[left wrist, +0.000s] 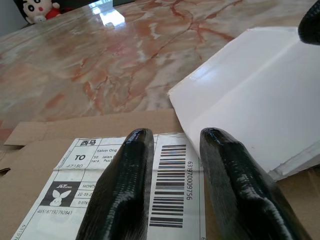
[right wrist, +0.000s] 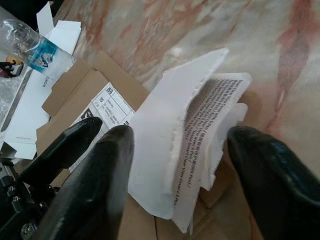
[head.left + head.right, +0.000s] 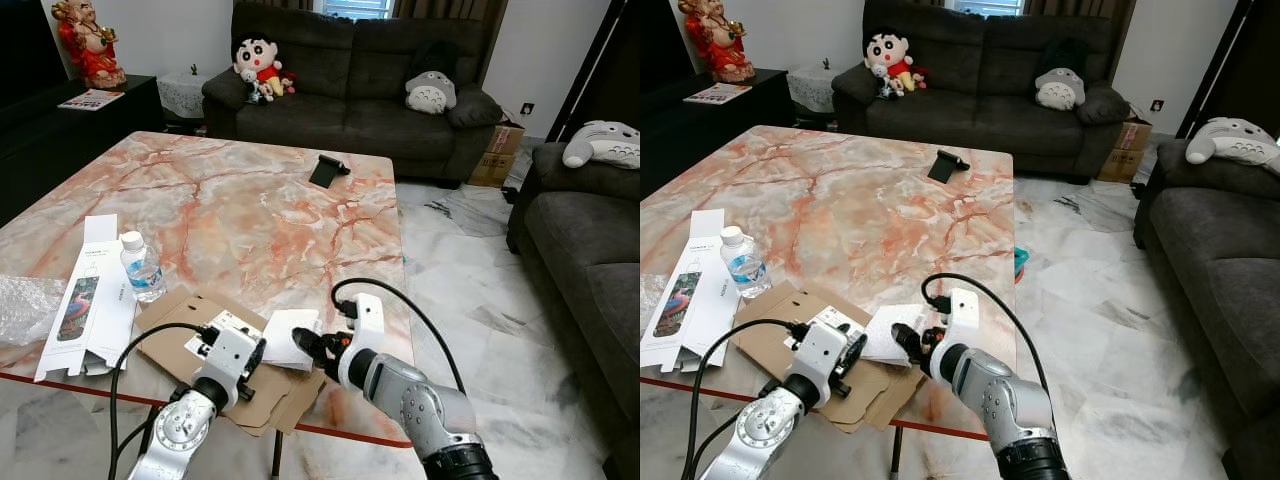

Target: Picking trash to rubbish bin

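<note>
Right pincer (image 3: 312,347) sits low at the near edge of the pink-veined marble desk (image 3: 230,190), its black fingers (image 2: 100,170) spread wide on either side of a torn white paper booklet with printed text (image 2: 200,125), not yet closed on it. The booklet lies on a flattened brown cardboard sheet with a white shipping label (image 3: 180,335), pages fanned and loose. Left pincer (image 3: 252,358) hovers just over the label, fingers (image 1: 125,190) parted with a narrow gap, holding nothing. Risks, as I judge them: the booklet is floppy and splayed, so a closing grip may catch only a few pages and the rest tears or slips out; the cardboard overhangs the desk edge, so a push from either pincer may slide it off to the floor; the two pincers are near each other and could collide. Containers: a small clear plastic water bottle with a blue label (image 3: 142,267) stands upright beside the cardboard, cap on; contents hard to tell. A long flattened white product box with a colourful print (image 3: 85,300) lies left of it, opened flat, nothing in it. Crumpled bubble wrap (image 3: 25,305) at the far left edge. A brown cardboard carton (image 3: 495,155) sits on the floor by the dark sofa (image 3: 350,80), contents hidden.
</note>
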{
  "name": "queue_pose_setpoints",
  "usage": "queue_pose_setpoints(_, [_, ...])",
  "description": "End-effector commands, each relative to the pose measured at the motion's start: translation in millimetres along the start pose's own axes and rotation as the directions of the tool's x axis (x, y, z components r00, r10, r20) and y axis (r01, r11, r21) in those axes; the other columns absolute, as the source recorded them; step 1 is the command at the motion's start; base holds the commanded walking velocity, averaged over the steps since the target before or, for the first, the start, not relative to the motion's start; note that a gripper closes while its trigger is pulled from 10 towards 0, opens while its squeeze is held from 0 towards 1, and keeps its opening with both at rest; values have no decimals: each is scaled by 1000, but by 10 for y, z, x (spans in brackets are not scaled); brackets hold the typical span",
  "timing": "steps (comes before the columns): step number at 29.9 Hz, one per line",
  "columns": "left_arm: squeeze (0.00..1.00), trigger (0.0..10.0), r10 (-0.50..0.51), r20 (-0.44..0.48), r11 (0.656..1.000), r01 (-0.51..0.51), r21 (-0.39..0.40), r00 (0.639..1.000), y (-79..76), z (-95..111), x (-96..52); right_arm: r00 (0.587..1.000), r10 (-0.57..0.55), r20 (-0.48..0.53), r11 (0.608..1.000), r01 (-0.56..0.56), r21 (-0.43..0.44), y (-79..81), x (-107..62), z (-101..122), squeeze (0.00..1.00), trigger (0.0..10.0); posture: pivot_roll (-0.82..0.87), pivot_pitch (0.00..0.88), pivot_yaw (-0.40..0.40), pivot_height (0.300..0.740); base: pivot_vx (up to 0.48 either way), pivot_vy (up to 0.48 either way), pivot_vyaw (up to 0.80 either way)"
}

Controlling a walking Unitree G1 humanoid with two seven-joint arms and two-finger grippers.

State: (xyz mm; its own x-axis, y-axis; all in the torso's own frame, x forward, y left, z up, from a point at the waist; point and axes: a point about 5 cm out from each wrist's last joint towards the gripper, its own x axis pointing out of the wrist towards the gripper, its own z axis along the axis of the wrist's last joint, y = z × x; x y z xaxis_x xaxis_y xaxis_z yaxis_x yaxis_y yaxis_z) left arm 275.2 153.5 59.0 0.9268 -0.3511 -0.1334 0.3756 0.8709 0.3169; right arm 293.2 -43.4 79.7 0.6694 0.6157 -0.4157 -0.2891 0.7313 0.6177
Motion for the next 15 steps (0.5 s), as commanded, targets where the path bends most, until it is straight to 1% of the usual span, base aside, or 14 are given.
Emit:
queue_pose_setpoints(1, [0, 10000, -27, -9, 1000, 27, 16, 1000, -49, 0, 1, 997, 73, -16, 997, -72, 42, 208, 71, -129, 0, 0, 178, 4, -75, 740, 0, 0, 0])
queue_pose_setpoints(3, [0, 10000, -27, -9, 999, 27, 17, 1000, -49, 0, 1, 998, 62, -24, 998, -62, 19, 196, 74, -142, 0, 0, 178, 4, -75, 740, 0, 0, 0])
queue_pose_setpoints(4, [0, 10000, -27, -10, 999, 27, 18, 1000, -50, 2, 1, 999, 37, -36, 999, -38, -22, 163, 77, -166, 0, 0, 182, 7, -77, 740, 0, 0, 0])
queue_pose_setpoints(5, [0, 10000, -27, -10, 999, 27, 18, 1000, -50, 2, 1, 999, 37, -36, 999, -38, -22, 163, 77, -166, 0, 0, 182, 7, -77, 740, 0, 0, 0])
queue_pose_setpoints(6, [0, 10000, -27, -10, 999, 27, 18, 1000, -51, 3, 1, 999, 25, -41, 999, -27, -41, 147, 79, -177, 0, 0, 182, 7, -77, 740, 0, 0, 0])
queue_pose_setpoints(7, [0, 10000, -27, -10, 999, 27, 19, 1000, -51, 4, 1, 998, -4, -55, 995, -1, -100, 106, 81, -213, 0, 0, 182, 7, -77, 740, 0, 0, 0])
queue_pose_setpoints(12, [0, 10000, -27, -11, 999, 27, 20, 1000, -50, 3, 0, 998, -14, -60, 995, 8, -96, 85, 82, -236, 0, 0, 182, 7, -77, 740, 0, 0, 0])
queue_pose_setpoints(15, [0, 10000, -30, -11, 999, 30, 26, 1000, -51, 5, 0, 997, -18, -69, 995, 11, -96, 45, 73, -280, 0, 0, 182, 7, -77, 740, 0, 0, 0])
